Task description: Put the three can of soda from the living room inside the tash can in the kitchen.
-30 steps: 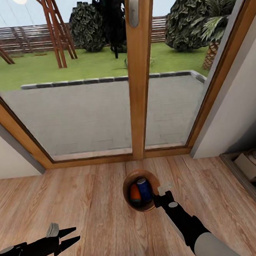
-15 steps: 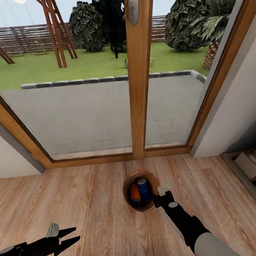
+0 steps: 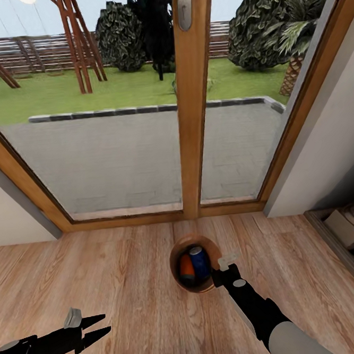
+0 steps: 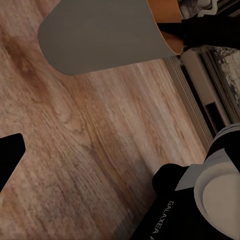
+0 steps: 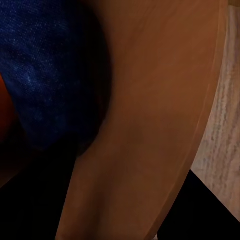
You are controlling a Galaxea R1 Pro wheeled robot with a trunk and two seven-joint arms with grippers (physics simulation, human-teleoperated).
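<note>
Bin (image 3: pixel 175 254) nr door frame (image 3: pixel 195 143); floor (image 3: pixel 115 277) open left.

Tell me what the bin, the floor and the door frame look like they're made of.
Bin: matte dark grey outside in the left wrist view, smooth copper-brown rim and inside; possibly plastic or coated metal, hard to tell.
Floor: light wood planks, with visible grain and seams.
Door frame: warm, smooth finished wood holding glass panes.
</note>
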